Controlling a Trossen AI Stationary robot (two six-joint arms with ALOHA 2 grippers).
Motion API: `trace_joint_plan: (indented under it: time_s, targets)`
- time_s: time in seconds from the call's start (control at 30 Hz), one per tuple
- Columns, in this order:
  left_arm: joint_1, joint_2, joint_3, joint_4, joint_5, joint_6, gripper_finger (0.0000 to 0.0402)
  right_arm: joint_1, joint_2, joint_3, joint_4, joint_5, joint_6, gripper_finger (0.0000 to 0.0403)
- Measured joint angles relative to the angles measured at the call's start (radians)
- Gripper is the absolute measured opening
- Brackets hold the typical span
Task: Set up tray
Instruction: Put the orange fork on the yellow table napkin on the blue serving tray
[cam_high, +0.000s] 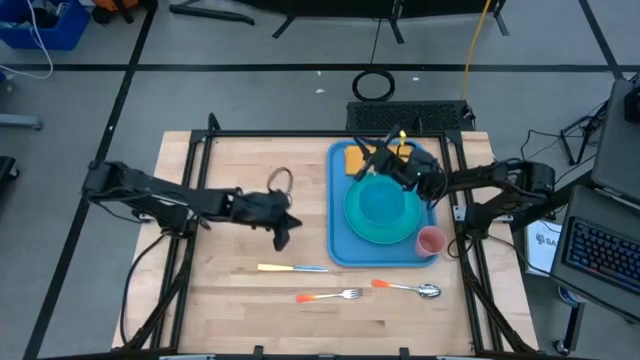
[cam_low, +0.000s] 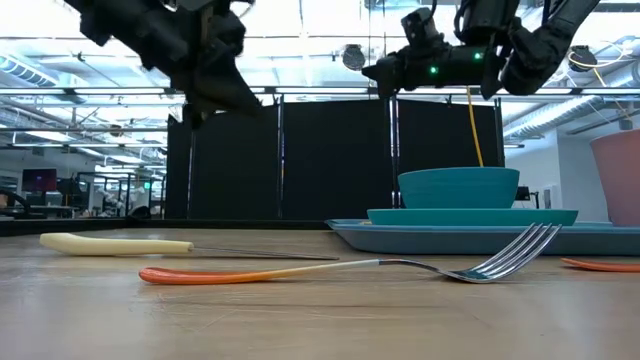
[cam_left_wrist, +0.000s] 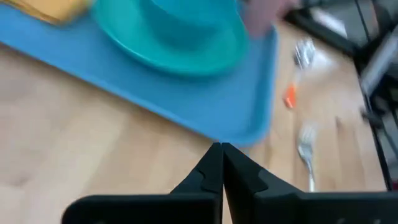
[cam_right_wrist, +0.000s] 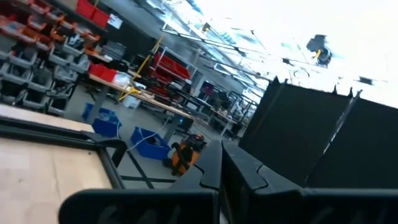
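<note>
Pale butcher-block wood forms the table (cam_high: 230, 290), and nearest the camera side three pieces of cutlery are laid on it, outside the tray: an orange-handled fork (cam_high: 328, 296), a cream-handled knife (cam_high: 290, 268) just behind it, and an orange-handled spoon (cam_high: 407, 289) to the right, close under the tray's near rim. None of them is touched by a gripper.

Further in, the left gripper (cam_high: 283, 232) is held above bare wood, near the tray's left edge but apart from it; its fingers (cam_left_wrist: 211, 174) are seen pressed together with nothing between them.

The blue tray (cam_high: 338, 215) lies right of centre. On it a pink cup (cam_high: 431, 241) is stood in the near right corner, a turquoise plate (cam_high: 356, 222) with a teal bowl (cam_high: 382, 202) on top is set in the middle, and a yellow-orange napkin (cam_high: 354, 159) is placed at the far left corner.

Farthest back, the right gripper (cam_high: 372, 168) is held raised above the tray's far end, by the napkin, its fingers (cam_right_wrist: 214, 174) closed and empty.

The dishes appear to be placed already, so the cutlery step is judged to be in hand. The left fingers would need to be parted, lowered over the knife or fork handle, and closed low against the wood for the piece to be carried onto the tray.
</note>
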Motion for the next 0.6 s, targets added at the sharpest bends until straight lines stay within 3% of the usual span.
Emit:
trace_joint_plan:
  time_s: [0.23,0.4,0.6]
  targets:
    - [-0.064,0.165,0.153,-0.106,0.085,0.051,0.0013,-0.008,-0.002,0.0,-0.009,-0.036,-0.011,0.0]
    - [-0.086,0.238,0.209,-0.129,0.118,-0.005,0.0005,-0.008,-0.002,0.0,-0.002,-0.054,-0.061,0.0]
    - [-0.116,0.319,0.259,-0.067,0.199,-0.07,0.0014,-0.012,-0.014,0.0,-0.011,0.092,-0.112,0.0]
